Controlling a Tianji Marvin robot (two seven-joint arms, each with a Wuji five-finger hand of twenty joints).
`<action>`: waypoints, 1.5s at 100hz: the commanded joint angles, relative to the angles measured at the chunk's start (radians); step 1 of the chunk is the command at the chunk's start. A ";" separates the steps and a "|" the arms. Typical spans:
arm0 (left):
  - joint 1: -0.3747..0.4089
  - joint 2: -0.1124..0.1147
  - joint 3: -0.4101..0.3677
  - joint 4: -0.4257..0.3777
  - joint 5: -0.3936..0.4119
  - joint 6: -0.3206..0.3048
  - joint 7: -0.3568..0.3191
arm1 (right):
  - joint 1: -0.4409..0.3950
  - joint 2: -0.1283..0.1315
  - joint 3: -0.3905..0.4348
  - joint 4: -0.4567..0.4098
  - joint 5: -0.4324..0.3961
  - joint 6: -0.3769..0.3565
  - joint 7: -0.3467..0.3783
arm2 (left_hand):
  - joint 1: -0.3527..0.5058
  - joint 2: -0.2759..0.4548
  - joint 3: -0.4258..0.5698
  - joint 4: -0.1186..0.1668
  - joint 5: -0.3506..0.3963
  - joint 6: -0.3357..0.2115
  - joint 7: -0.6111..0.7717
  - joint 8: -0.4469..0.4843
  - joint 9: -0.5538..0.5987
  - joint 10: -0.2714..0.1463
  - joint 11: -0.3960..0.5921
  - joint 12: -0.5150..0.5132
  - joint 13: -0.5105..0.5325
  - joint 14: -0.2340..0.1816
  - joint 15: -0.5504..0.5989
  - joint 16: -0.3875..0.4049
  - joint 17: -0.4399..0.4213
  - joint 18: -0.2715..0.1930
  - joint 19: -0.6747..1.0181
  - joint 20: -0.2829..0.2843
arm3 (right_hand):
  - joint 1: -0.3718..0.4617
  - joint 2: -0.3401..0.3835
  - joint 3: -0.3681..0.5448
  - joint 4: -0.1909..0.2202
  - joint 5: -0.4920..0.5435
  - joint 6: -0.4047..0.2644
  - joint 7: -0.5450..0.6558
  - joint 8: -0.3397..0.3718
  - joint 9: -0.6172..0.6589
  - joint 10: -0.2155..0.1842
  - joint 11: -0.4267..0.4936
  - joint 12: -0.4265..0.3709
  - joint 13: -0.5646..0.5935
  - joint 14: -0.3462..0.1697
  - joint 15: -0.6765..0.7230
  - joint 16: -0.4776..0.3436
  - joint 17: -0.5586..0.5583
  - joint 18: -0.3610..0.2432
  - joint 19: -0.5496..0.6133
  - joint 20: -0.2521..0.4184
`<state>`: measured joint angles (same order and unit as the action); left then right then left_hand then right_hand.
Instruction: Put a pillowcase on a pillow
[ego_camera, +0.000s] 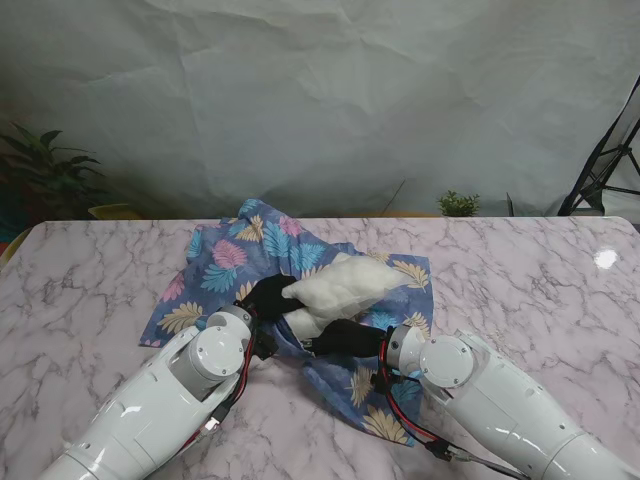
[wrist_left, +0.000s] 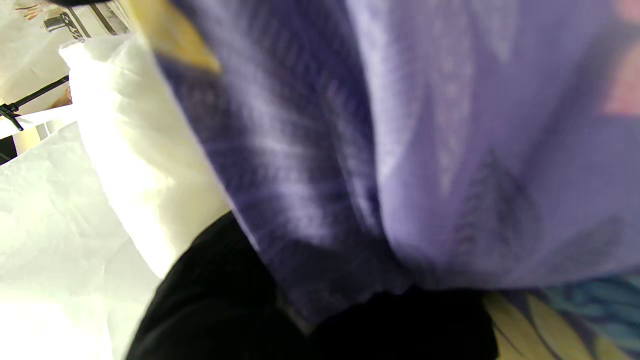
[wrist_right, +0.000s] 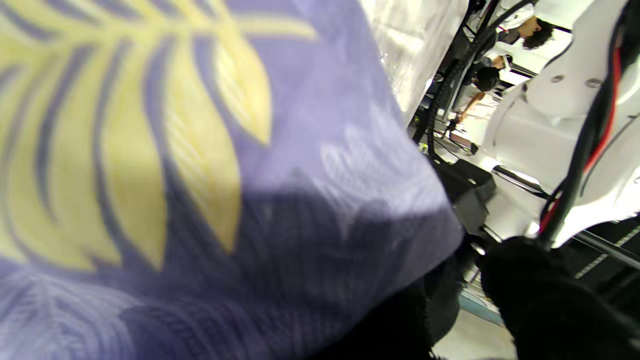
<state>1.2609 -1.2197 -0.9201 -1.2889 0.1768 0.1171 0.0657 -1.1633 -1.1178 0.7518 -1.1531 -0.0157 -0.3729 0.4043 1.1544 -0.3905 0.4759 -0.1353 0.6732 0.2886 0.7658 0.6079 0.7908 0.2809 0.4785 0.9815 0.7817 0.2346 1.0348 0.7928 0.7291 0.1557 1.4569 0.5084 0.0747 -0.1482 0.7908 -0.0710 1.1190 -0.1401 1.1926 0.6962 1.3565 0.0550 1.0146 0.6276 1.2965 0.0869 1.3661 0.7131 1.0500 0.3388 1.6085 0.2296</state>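
Note:
A blue pillowcase (ego_camera: 250, 255) with leaf prints lies crumpled in the middle of the marble table. The white pillow (ego_camera: 345, 285) rests on top of it, mostly uncovered. My left hand (ego_camera: 266, 297), in a black glove, sits at the pillow's left end; in the left wrist view the pillowcase (wrist_left: 400, 150) runs down between its dark fingers (wrist_left: 225, 300), with the pillow (wrist_left: 135, 150) beside them. My right hand (ego_camera: 345, 338) lies just nearer to me than the pillow, closed on the case's edge. In the right wrist view the pillowcase (wrist_right: 200, 175) drapes over the fingers (wrist_right: 545, 300).
The marble table (ego_camera: 530, 290) stretches wide on both sides. A potted plant (ego_camera: 40, 165) stands beyond the far left corner, and a small green plant (ego_camera: 458, 204) sits at the far edge. A black tripod (ego_camera: 600, 165) stands at the far right before a grey backdrop.

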 joint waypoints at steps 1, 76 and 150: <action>0.003 0.006 0.003 0.015 -0.003 0.005 -0.025 | 0.001 0.013 -0.004 0.005 -0.014 -0.012 0.004 | 0.137 0.065 0.148 0.025 0.017 -0.041 0.097 0.040 0.029 0.038 0.007 0.008 0.057 -0.029 0.095 0.029 0.043 -0.099 0.062 0.016 | -0.043 -0.040 0.044 -0.024 -0.079 -0.091 -0.009 0.027 -0.080 0.011 -0.044 0.019 0.020 -0.103 0.121 0.054 0.069 0.000 0.140 0.062; -0.046 0.077 0.070 0.017 0.150 -0.068 -0.204 | 0.132 0.132 -0.001 -0.112 -0.291 0.106 0.279 | 0.137 0.066 0.144 0.028 0.018 -0.048 0.100 0.050 0.030 0.034 0.011 0.017 0.061 -0.041 0.105 0.026 0.046 -0.108 0.066 0.008 | -0.052 0.304 -0.514 0.030 0.029 -0.134 -0.256 -0.319 0.104 -0.122 -0.202 -0.164 0.023 -0.109 -0.185 -0.070 0.106 -0.255 0.189 0.234; -0.084 0.112 0.126 0.017 0.180 -0.144 -0.318 | -0.061 0.073 0.175 -0.258 -0.302 0.020 -0.009 | 0.137 0.119 0.060 0.058 0.027 -0.123 0.057 0.038 0.009 0.032 0.026 0.033 0.036 -0.060 0.136 0.041 0.016 -0.137 0.096 0.013 | -0.012 0.091 -0.193 0.024 0.210 -0.205 0.250 0.053 0.092 -0.204 0.602 0.207 0.025 -0.312 0.426 0.364 0.210 -0.649 0.486 0.689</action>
<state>1.1656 -1.1135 -0.8162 -1.3014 0.3587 -0.0231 -0.2171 -1.2282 -1.0270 0.9313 -1.3981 -0.3267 -0.3382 0.3959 1.1505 -0.3517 0.4730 -0.1353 0.6398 0.2886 0.7658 0.6368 0.7878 0.2801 0.4750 1.0039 0.7981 0.2074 1.0591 0.8036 0.7532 0.1329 1.5021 0.5084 0.0905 -0.0414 0.5639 -0.0450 1.2484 -0.2721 1.3681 0.7319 1.3937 -0.1524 1.4556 0.8117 1.3031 -0.1201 1.6494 1.0515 1.1737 0.0109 1.8295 0.8944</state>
